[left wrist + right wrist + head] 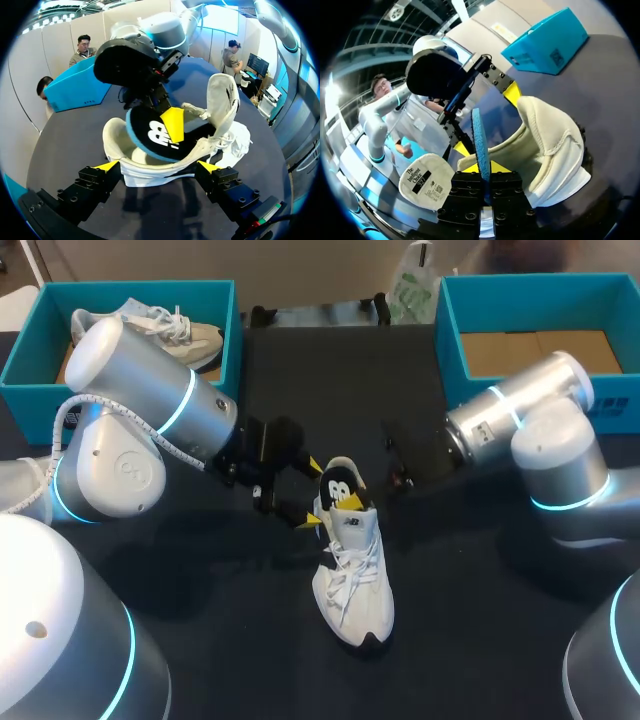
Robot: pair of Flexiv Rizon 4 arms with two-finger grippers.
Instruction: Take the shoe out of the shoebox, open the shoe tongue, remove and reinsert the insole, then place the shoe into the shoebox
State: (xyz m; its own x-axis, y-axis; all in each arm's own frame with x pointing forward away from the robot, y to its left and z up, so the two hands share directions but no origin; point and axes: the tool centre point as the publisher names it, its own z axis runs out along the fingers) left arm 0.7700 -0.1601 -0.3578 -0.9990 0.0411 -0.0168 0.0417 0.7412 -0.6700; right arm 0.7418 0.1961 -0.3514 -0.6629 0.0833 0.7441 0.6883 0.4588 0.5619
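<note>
Shoe (355,580): middle of table, toe toward near edge, tongue lifted.
Insole (150,135): heel end sticks up out of the shoe.
Left gripper (157,166): clamps the shoe's heel from both sides.
Right gripper (485,168): pinches the insole edge.

White shoe (355,580) upright — insole (340,488) half-out

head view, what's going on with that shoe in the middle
The shoe sits on the table. The left pincer holds its heel from both sides. The right pincer is shut on the insole, which stands tilted, half out of the shoe's opening. Whether the insole is coming out or going back in cannot be told from this moment.
</note>
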